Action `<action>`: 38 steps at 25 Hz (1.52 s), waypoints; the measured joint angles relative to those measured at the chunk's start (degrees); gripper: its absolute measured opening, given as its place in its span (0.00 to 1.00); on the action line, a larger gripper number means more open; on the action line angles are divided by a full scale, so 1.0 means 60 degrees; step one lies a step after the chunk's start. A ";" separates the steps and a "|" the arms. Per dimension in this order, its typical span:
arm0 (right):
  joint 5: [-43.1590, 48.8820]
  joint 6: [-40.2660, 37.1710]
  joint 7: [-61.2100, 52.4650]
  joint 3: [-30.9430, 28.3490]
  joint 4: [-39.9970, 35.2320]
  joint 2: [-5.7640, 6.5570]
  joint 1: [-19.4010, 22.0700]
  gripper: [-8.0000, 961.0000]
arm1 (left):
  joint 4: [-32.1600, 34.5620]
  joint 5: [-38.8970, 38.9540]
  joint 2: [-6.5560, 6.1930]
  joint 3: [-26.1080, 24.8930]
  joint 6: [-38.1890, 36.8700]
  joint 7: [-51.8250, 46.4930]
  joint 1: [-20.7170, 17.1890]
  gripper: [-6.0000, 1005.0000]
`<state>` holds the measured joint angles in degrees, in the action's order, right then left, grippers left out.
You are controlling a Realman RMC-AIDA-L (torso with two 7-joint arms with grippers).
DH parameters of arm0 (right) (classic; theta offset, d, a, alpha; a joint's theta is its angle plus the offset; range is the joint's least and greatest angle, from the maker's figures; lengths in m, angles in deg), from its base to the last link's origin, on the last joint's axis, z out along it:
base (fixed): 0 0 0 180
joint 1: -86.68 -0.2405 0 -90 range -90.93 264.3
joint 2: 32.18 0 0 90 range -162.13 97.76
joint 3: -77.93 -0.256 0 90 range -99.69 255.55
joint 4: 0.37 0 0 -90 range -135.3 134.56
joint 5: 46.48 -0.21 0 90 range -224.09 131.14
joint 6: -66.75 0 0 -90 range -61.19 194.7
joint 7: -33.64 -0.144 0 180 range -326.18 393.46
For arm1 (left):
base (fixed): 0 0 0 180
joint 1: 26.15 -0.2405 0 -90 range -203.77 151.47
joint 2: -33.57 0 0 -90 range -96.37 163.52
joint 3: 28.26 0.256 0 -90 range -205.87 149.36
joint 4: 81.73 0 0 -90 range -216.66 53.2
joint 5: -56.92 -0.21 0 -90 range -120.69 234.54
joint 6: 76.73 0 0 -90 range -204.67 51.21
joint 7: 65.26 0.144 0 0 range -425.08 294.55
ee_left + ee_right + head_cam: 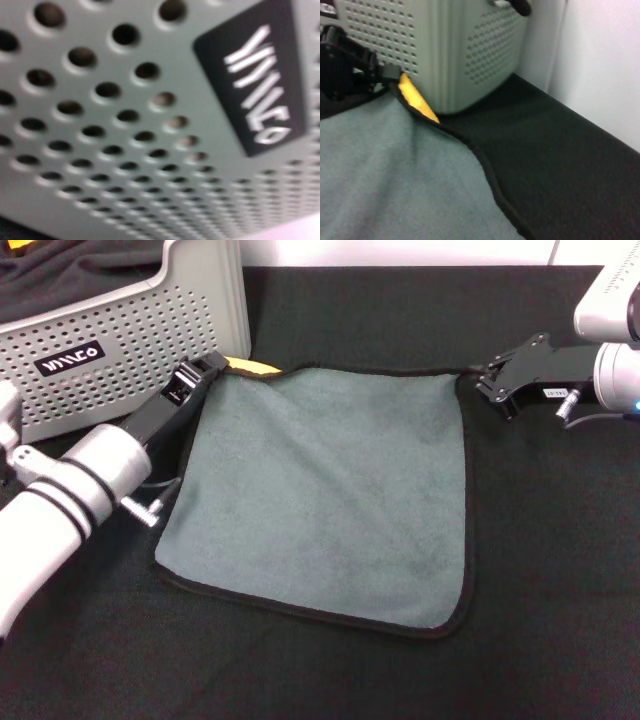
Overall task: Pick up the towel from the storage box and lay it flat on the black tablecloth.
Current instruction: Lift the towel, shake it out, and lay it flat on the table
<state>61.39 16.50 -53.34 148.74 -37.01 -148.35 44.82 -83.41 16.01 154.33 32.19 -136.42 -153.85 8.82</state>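
The grey-green towel [330,490] lies spread almost flat on the black tablecloth [560,570], black border all round. Its far left corner is turned up and shows the yellow-orange reverse [250,365] [415,100]. My left gripper [208,368] is at that corner, beside the storage box [120,330], and its jaws look shut on the towel's edge; the right wrist view shows it as a black shape [350,70]. My right gripper [497,395] is at the towel's far right corner, nearly closed and gripping the cloth. The left wrist view shows only the storage box wall [100,125].
A rumpled dark cloth [70,265] lies in the storage box at the far left. A white wall [600,65] rises behind the table's far edge. Bare tablecloth extends to the right of and in front of the towel.
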 joint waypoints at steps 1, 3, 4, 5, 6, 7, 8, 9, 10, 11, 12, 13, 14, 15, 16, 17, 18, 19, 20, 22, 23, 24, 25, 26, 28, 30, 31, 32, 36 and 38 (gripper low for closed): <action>-0.0012 -0.0146 0.0010 0.0076 -0.0243 -0.0001 0.0132 0.06 | 0.0005 -0.0010 -0.0001 0.0002 -0.0290 -0.0025 -0.0138 0.02; -0.0055 -0.0298 0.0009 0.0434 -0.0941 -0.0002 0.0540 0.07 | 0.0060 -0.0021 -0.0022 0.0009 -0.0945 -0.0161 -0.0495 0.02; -0.0090 -0.0333 0.0007 0.0693 -0.1393 -0.0003 0.0802 0.07 | 0.0154 -0.0045 -0.0038 0.0012 -0.1302 -0.0285 -0.0765 0.02; -0.0148 -0.0358 0.0005 0.0962 -0.1894 -0.0004 0.1116 0.07 | 0.0275 -0.0099 -0.0049 0.0018 -0.1618 -0.0408 -0.1010 0.02; -0.0188 -0.0379 0.0002 0.1137 -0.2224 -0.0003 0.1320 0.07 | 0.0383 -0.0152 -0.0060 0.0022 -0.1867 -0.0512 -0.1237 0.02; -0.0228 -0.0450 0.0001 0.1360 -0.2695 -0.0003 0.1624 0.07 | 0.0502 -0.0259 -0.0064 0.0026 -0.2166 -0.0648 -0.1475 0.02; -0.0250 -0.0552 0.0000 0.1543 -0.3151 0.0001 0.1907 0.07 | 0.0605 -0.0355 -0.0068 0.0029 -0.2429 -0.0759 -0.1686 0.02; -0.0258 -0.0645 0.0002 0.1664 -0.3474 0.0005 0.2116 0.07 | 0.0659 -0.0437 -0.0072 0.0032 -0.2628 -0.0841 -0.1828 0.02; -0.0259 -0.0872 0.0013 0.1807 -0.3996 0.0010 0.2446 0.07 | 0.0699 -0.0530 -0.0083 0.0033 -0.2893 -0.0915 -0.1990 0.02; -0.0259 -0.0996 0.0023 0.1862 -0.4262 0.0014 0.2623 0.07 | 0.0729 -0.0620 -0.0095 0.0033 -0.3183 -0.0967 -0.2141 0.02; -0.0259 -0.1158 0.0036 0.1913 -0.4566 0.0019 0.2824 0.07 | 0.0740 -0.0672 -0.0104 0.0034 -0.3358 -0.0982 -0.2240 0.02; -0.0258 -0.1316 0.0052 0.1946 -0.4861 0.0020 0.3021 0.07 | 0.0767 -0.0723 -0.0117 0.0033 -0.3561 -0.0995 -0.2363 0.02; -0.0259 -0.1390 0.0062 0.1957 -0.5029 0.0022 0.3121 0.07 | 0.0813 -0.0759 -0.0125 0.0033 -0.3713 -0.0999 -0.2499 0.02; -0.0258 -0.1449 0.0071 0.1961 -0.5128 0.0022 0.3215 0.07 | 0.0839 -0.0756 -0.0125 0.0027 -0.3749 -0.0991 -0.2564 0.02; -0.0261 -0.1461 0.0074 0.1960 -0.5164 0.0024 0.3249 0.07 | 0.0872 -0.0731 -0.0118 0.0008 -0.3757 -0.0957 -0.2662 0.02; -0.0259 -0.1455 0.0074 0.1960 -0.5157 0.0024 0.3267 0.07 | 0.0874 -0.0714 -0.0109 0.0001 -0.3733 -0.0940 -0.2671 0.02; -0.0259 -0.1436 0.0074 0.1953 -0.5087 0.0026 0.3264 0.07 | 0.0864 -0.0679 -0.0095 -0.0016 -0.3684 -0.0927 -0.2671 0.02; -0.0259 -0.1410 0.0074 0.1943 -0.4990 0.0026 0.3226 0.07 | 0.0829 -0.0630 -0.0077 -0.0029 -0.3637 -0.0927 -0.2630 0.02; -0.0259 -0.1394 0.0074 0.1938 -0.4916 0.0026 0.3189 0.07 | 0.0783 -0.0562 -0.0061 -0.0039 -0.3589 -0.0932 -0.2576 0.02; -0.0258 -0.1347 0.0074 0.1908 -0.4700 0.0026 0.3064 0.07 | 0.0699 -0.0314 -0.0024 -0.0053 -0.3517 -0.0985 -0.2383 0.02; -0.0258 -0.1313 0.0074 0.1897 -0.4633 0.0027 0.3023 0.07 | 0.0653 -0.0232 -0.0016 -0.0054 -0.3500 -0.1031 -0.2310 0.02; -0.0257 -0.1266 0.0074 0.1894 -0.4569 0.0026 0.2979 0.07 | 0.0558 -0.0080 -0.0004 -0.0055 -0.3475 -0.1131 -0.2161 0.02; -0.0252 -0.1229 0.0074 0.1893 -0.4515 0.0026 0.2948 0.07 | 0.0424 0.0082 -0.0006 -0.0056 -0.3446 -0.1251 -0.2005 0.02; -0.0243 -0.1181 0.0074 0.1893 -0.4441 0.0029 0.2895 0.07 | 0.0304 0.0207 -0.0010 -0.0055 -0.3342 -0.1411 -0.1842 0.02; -0.0225 -0.1092 0.0074 0.1893 -0.4288 0.0035 0.2782 0.07 | 0.0193 0.0360 -0.0025 -0.0056 -0.3019 -0.1705 -0.1565 0.02; -0.0205 -0.0992 0.0081 0.1886 -0.4140 0.0039 0.2673 0.07 | 0.0186 0.0378 -0.0033 -0.0051 -0.2565 -0.1926 -0.1303 0.02; -0.0195 -0.0941 0.0091 0.1884 -0.4078 0.0040 0.2626 0.07 | 0.0185 0.0378 -0.0033 -0.0047 -0.2393 -0.1959 -0.1228 0.02; -0.0190 -0.0910 0.0108 0.1882 -0.4024 0.0040 0.2586 0.08 | 0.0184 0.0374 -0.0033 -0.0038 -0.2125 -0.2001 -0.1087 0.02; -0.0178 -0.0786 0.0193 0.1877 -0.3824 0.0042 0.2420 0.08 | 0.0156 0.0342 -0.0016 -0.0015 -0.1204 -0.2088 -0.0773 0.02; -0.0171 -0.0719 0.0221 0.1877 -0.3802 0.0049 0.2364 0.08 | 0.0180 0.0336 -0.0007 -0.0008 -0.0928 -0.2127 -0.0715 0.02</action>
<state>60.36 12.18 -52.01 160.00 -59.82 -148.06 59.01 -82.33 18.03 154.28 32.15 -141.98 -166.61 4.54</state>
